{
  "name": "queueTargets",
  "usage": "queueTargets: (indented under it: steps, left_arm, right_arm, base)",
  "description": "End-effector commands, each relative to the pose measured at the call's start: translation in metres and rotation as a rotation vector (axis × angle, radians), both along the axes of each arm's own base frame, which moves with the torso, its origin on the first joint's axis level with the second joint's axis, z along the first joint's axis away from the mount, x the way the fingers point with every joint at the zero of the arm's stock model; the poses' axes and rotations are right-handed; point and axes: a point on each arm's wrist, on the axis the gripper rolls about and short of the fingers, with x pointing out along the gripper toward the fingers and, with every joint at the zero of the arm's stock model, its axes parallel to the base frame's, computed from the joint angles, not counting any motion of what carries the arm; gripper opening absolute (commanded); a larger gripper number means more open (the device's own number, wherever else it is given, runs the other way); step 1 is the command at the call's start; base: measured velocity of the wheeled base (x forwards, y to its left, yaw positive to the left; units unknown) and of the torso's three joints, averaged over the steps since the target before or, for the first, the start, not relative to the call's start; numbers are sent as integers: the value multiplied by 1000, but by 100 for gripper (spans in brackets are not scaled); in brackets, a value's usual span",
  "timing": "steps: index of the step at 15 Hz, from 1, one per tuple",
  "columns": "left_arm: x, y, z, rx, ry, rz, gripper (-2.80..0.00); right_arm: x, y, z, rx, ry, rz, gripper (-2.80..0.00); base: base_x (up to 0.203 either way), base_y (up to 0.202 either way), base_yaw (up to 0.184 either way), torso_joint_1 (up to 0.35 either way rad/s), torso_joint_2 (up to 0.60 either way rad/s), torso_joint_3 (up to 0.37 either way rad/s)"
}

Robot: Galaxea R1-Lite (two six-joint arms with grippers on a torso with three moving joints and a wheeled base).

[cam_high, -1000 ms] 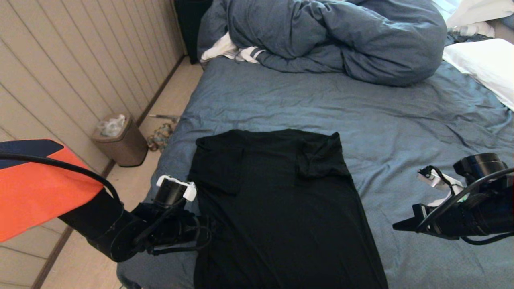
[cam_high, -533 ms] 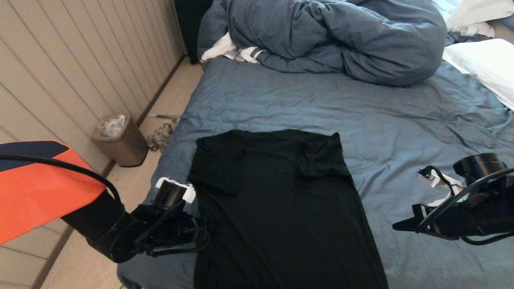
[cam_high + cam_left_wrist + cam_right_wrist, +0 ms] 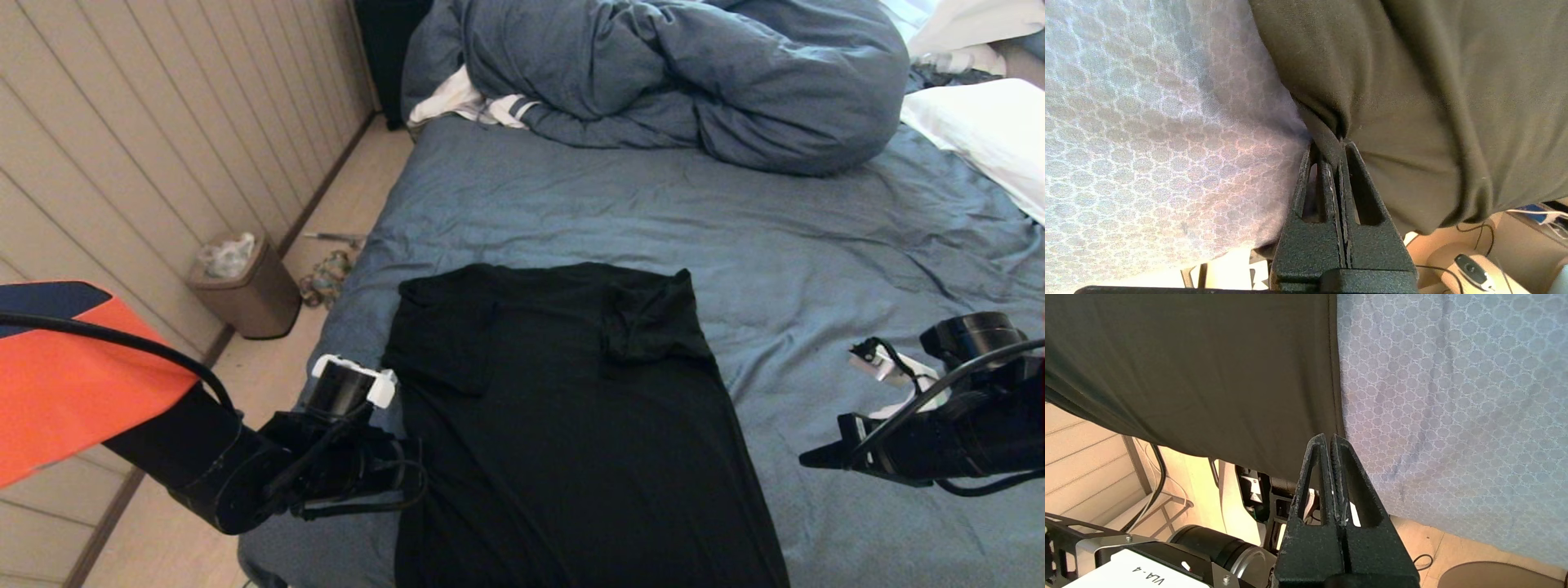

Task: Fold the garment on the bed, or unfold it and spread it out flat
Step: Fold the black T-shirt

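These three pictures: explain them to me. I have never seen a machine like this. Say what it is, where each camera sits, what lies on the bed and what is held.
It is a two-armed robot. One picture looks down from its head; the other two come from cameras on its wrists, behind the fingers. A black shirt lies on the bed, with a duvet and a pillow further back. The left gripper is shut on the shirt's edge, pinching a fold. The right gripper is shut too, beside the shirt's other edge; no cloth shows between its fingers.

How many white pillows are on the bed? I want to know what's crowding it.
2 visible: one pillow along the bed's right edge, another at the far right corner. More may be hidden under the bunched duvet.
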Motion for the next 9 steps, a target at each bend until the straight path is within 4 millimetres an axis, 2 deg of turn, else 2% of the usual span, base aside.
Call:
queueTargets:
  steps: [1,4,7,8,9]
  left_arm:
    - [-1,1,7,-14,-22,5,-280]
    - [-1,2,8,-15,-24,9,-280]
    - [0,2,9,-16,-30,13,-280]
    - [0,2,9,-16,-30,13,-280]
    - [0,2,10,-17,-31,13,-280]
  right_arm:
    - [-3,0,1,-1,-3,0,-280]
    - [-8,1,1,-15,-3,18,-280]
    - [-1,1,-18,-12,61,33,-280]
    - [-1,1,-24,-16,74,50,0]
    - [-1,2,-25,-20,68,62,0]
  base:
    - [0,0,0,0,0,0]
    - [0,0,0,0,0,0]
    - [0,0,0,0,0,0]
    - [0,0,0,0,0,0]
    - [0,0,0,0,0,0]
